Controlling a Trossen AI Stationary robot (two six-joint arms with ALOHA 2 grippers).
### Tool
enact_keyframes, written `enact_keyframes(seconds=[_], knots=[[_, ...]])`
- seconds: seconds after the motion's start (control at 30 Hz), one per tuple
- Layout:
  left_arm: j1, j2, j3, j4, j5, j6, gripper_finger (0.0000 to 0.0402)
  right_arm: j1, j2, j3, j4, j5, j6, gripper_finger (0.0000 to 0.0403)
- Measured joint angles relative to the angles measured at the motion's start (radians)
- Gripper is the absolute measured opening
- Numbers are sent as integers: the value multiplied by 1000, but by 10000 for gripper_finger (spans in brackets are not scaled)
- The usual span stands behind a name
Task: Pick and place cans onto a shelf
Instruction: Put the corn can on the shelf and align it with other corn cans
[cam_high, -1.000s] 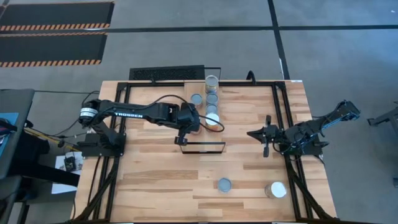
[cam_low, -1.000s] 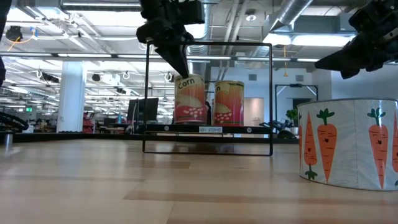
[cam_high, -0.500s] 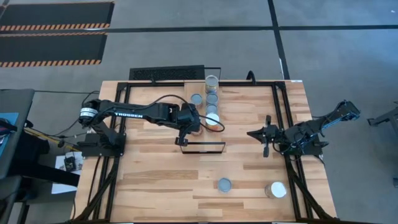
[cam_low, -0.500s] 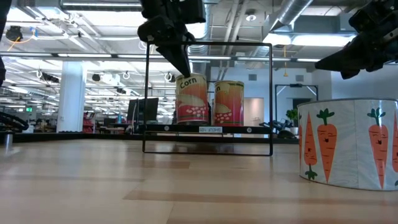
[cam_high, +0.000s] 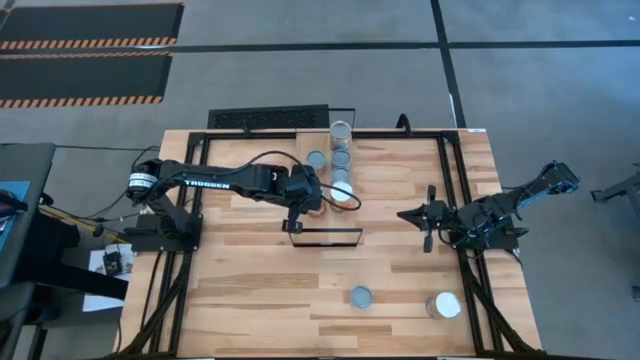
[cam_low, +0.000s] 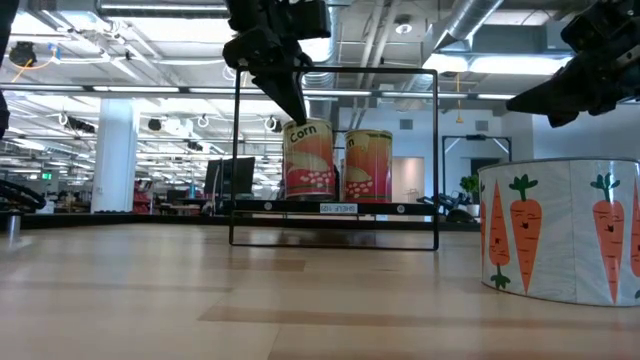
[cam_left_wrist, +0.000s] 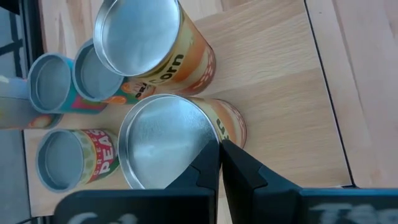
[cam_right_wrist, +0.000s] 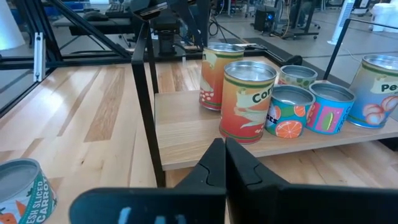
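The shelf (cam_high: 325, 215) is a pale plank with a thin black frame at mid-table; it also shows in the right wrist view (cam_right_wrist: 186, 134). Several cans stand on it in a row. My left gripper (cam_high: 318, 195) is over the shelf's near part, shut and empty, its fingertips against a corn can (cam_left_wrist: 165, 149), which stands upright on the plank (cam_low: 308, 160) beside a second corn can (cam_low: 368, 165). My right gripper (cam_high: 428, 215) is shut and empty, to the right of the shelf. Two more cans (cam_high: 360, 296) (cam_high: 443, 305) stand on the tabletop near the front edge. My left gripper has its closed fingertips at the corn can's top rim (cam_left_wrist: 211, 140), with nothing between them. The fingers (cam_low: 290, 100) slant down from the table's left. The can stands upright with its base on the shelf.
The shelf's black frame (cam_low: 335, 208) rises around the cans at the near end. A carrots can (cam_low: 560, 230) stands close to the low camera and shows in the right wrist view (cam_right_wrist: 22, 186). Bare tabletop lies left and right of the shelf.
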Motion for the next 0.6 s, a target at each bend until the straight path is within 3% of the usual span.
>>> enact_keyframes(seconds=[0.6], knots=[[23,37,4,15,61,-8,0,0,0,0,0,0,1,8]])
